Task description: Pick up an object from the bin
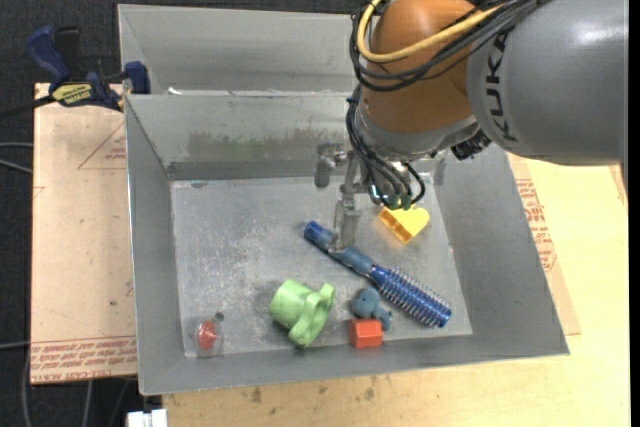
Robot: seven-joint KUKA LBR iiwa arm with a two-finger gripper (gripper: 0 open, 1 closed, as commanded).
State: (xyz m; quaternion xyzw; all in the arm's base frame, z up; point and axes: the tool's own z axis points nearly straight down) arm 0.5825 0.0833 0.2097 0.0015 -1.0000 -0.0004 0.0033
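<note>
**Brush (380,277) handle under gripper (346,233)**

Brush is blue, with a smooth handle and a ribbed bristle head. It lies flat on the floor of the bin (240,215), right of centre and on a diagonal: handle end up-left, head down-right toward the front wall.

Your gripper is down at the handle end. Its tip is on or just above the handle; this angle won't separate the two. Released or clenched, you cannot tell from here.

Around it:
- yellow block (402,222) just right of the gripper, apart from the brush
- small blue piece (368,303) below the brush's middle, close against it
- orange cube (367,333) just beneath that piece
- light-green cup-shaped thing (301,308) on its side, left of the cube, near the front wall
- small red thing (207,335) in the front-left corner, well apart from the rest

The orange wrist cover (420,55) sits above the gripper with cables looped over it. The grey arm comes in from the right.
</note>
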